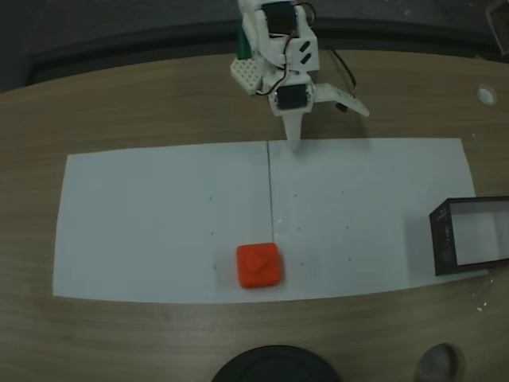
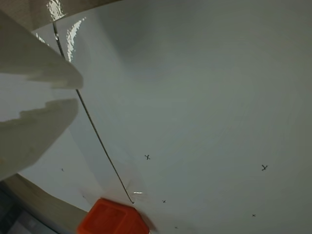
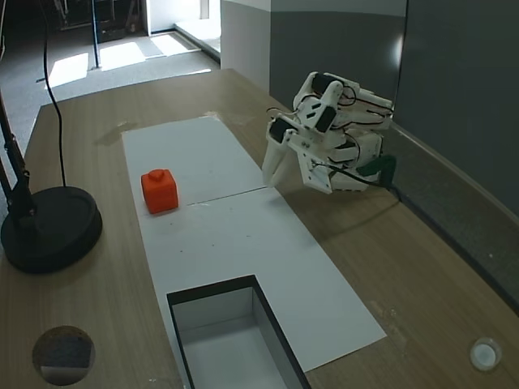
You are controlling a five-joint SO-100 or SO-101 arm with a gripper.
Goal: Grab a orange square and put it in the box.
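Table (image 1: 119, 103): wood, white paper (image 1: 159, 215) laid across it.
Box (image 1: 469, 236): open-topped, well off to the gripper's side, empty.
Gripper (image 1: 322, 119): fingers shut, holding nothing, folded back at the paper's far edge.
Orange square (image 1: 258, 265): well ahead of the gripper, near the paper's front edge.
Advice: reach forward, open, straddle block squarely, then close.

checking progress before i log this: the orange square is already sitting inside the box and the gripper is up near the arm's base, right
Not quite. The orange square is not in the box; in a fixed view it sits on the white paper, well apart from the box, whose inside holds nothing. The rest holds: the gripper is up near the arm's base, away from both.
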